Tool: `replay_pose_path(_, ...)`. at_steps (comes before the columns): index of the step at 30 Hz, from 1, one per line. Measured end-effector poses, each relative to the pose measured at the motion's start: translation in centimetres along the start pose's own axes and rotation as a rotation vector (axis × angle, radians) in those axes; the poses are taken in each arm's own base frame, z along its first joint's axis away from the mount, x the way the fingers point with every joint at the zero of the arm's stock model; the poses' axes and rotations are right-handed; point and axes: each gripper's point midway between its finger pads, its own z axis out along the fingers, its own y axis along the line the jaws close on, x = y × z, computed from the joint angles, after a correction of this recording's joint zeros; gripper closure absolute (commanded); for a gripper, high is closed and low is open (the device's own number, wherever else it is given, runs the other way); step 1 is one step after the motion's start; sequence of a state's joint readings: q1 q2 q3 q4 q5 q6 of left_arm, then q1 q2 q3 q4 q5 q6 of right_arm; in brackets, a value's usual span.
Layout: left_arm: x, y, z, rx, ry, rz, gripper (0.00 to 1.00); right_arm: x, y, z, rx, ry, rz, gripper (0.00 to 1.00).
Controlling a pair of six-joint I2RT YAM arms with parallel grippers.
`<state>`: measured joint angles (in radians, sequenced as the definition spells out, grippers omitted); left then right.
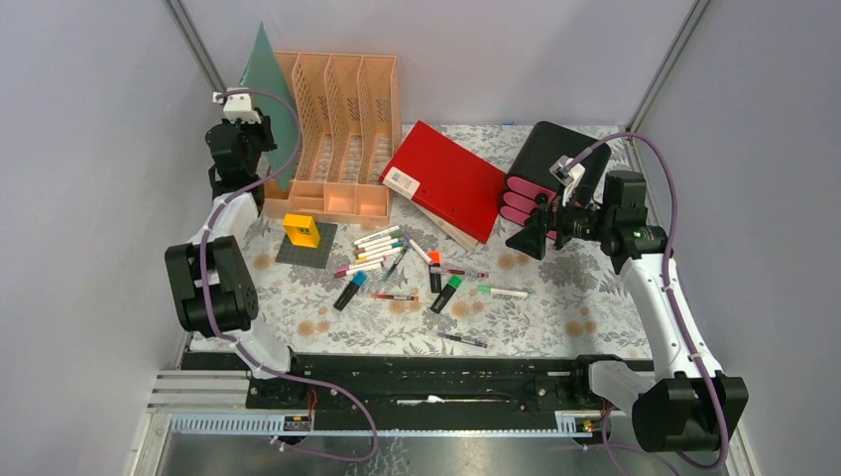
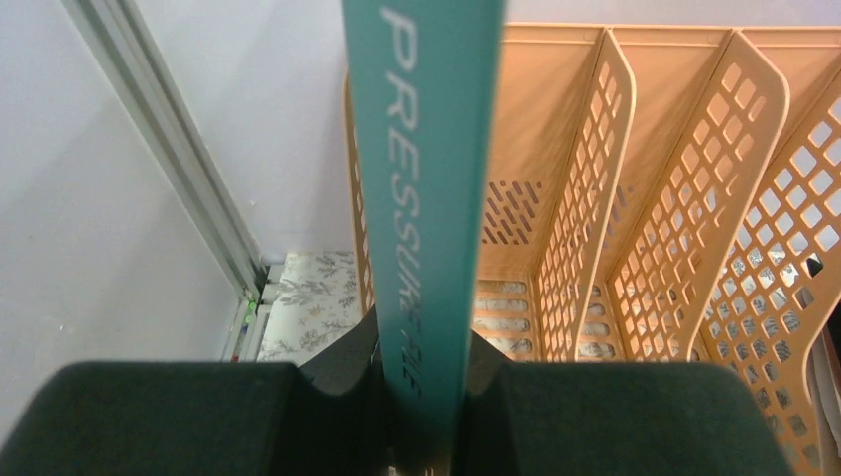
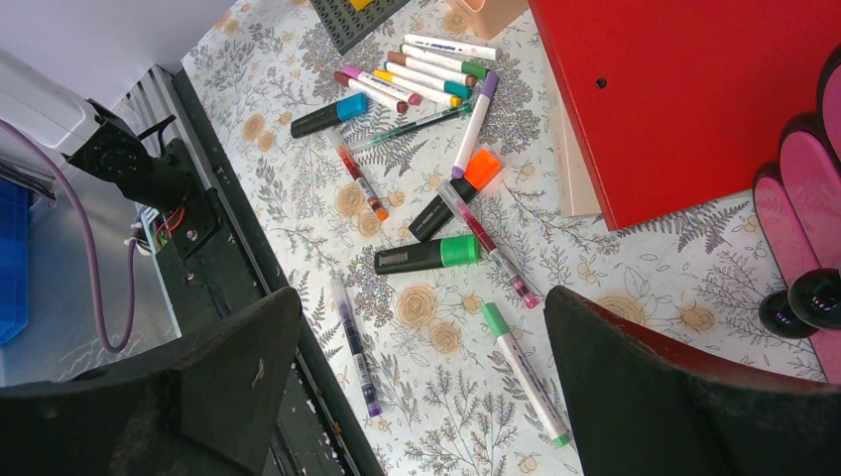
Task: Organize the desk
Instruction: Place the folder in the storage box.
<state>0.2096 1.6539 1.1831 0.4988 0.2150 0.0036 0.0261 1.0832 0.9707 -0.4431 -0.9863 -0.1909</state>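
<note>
Two hands showed. The left hand was clamped on the edge of a thin teal book, held upright at the far left corner of the bench, by the left wall of the peach file rack. The right hand hung with jaws spread wide and empty near the right edge, just beside the black-and-pink drawer box. Markers lay scattered mid-bench, with a red book behind them.

Top camera overlooks the desk; wrist cameras closely share rack and markers.
</note>
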Motion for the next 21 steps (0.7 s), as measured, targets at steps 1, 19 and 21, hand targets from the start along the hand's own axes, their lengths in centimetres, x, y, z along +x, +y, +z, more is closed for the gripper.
replay_pose_path(1,-0.1,0.0,0.5,0.008,-0.020,0.009,1.00,0.0,0.0,0.0,0.000,0.000,-0.001,0.00)
replay_pose_path(19,-0.4,1.1,3.6,0.065,-0.119,-0.021,0.97,0.3,-0.5,0.3,-0.003,0.012,0.007,0.00)
replay_pose_path(21,0.1,1.0,3.8,0.073,-0.117,-0.029,0.96,0.3,-0.5,0.3,-0.003,0.012,0.005,0.00)
